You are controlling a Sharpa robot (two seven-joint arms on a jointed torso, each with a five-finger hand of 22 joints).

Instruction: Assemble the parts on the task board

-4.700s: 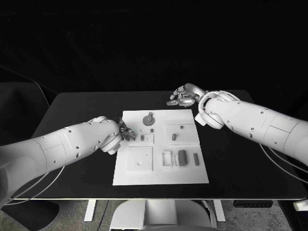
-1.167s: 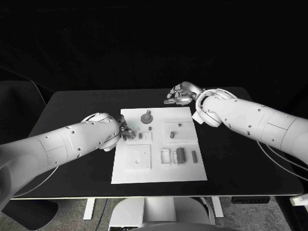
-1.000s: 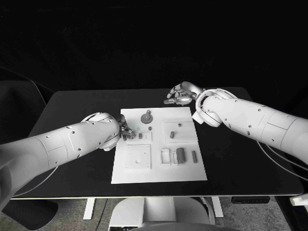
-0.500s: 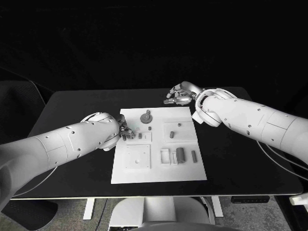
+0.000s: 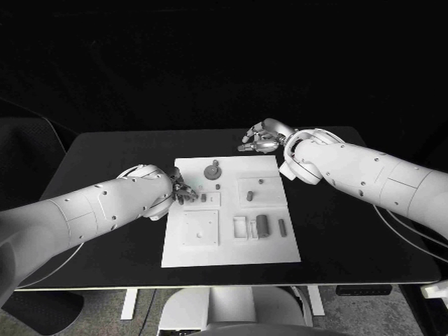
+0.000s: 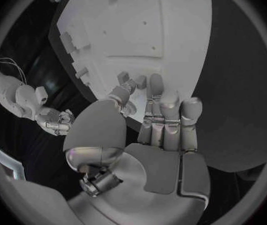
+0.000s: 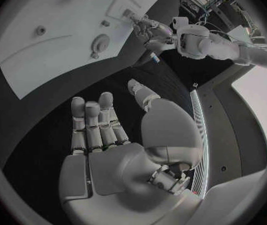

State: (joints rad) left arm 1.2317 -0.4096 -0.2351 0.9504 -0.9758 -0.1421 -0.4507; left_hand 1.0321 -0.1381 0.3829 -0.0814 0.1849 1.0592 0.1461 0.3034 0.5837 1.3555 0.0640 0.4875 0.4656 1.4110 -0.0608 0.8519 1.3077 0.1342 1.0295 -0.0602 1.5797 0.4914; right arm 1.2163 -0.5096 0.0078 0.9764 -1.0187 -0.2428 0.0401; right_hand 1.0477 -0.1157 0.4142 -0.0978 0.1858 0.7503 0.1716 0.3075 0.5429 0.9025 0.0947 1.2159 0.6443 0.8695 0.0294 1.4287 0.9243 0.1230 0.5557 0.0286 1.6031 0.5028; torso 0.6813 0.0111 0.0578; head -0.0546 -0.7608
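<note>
The white task board (image 5: 230, 248) lies mid-table. On it are a round knobbed part (image 5: 215, 170), a small peg (image 5: 218, 187), another piece (image 5: 251, 197) and two dark bars (image 5: 262, 225). My left hand (image 5: 178, 190) rests at the board's left edge. In the left wrist view its thumb tip (image 6: 117, 93) and a fingertip (image 6: 156, 81) flank a small grey part (image 6: 138, 81); I cannot tell if the part is pinched. My right hand (image 5: 264, 136) hovers over black table beyond the board's far right corner, palm (image 7: 118, 172) empty and fingers apart.
A raised square plate (image 5: 201, 229) and pale blocks (image 5: 241, 227) sit on the near half of the board. Black table (image 5: 113, 157) surrounds the board on all sides. The right wrist view shows the board (image 7: 46, 35) and the left hand (image 7: 151, 31) across it.
The head camera has shifted a little since the oldest frame. Both hands keep their places relative to the board, and no part has moved.
</note>
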